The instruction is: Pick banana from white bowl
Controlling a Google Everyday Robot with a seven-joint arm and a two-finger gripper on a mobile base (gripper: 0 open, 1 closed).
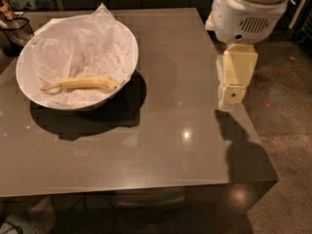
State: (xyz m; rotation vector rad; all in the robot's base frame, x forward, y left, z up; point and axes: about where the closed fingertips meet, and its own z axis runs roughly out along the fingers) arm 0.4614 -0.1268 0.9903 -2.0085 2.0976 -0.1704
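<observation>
The pale yellow banana (80, 83) lies on its side in the white bowl (124, 38), on crumpled white paper, stem end to the left and darker tip to the right. The bowl stands on the far left of the grey table (165, 145). My gripper (230, 97) hangs from the white arm housing (246, 13) over the table's right edge, well to the right of the bowl and above the tabletop. It holds nothing that I can see.
A dark wire basket (14, 28) stands at the table's far left corner, behind the bowl. The table's right edge drops to a speckled floor (287, 130). Dark cabinets run along the back.
</observation>
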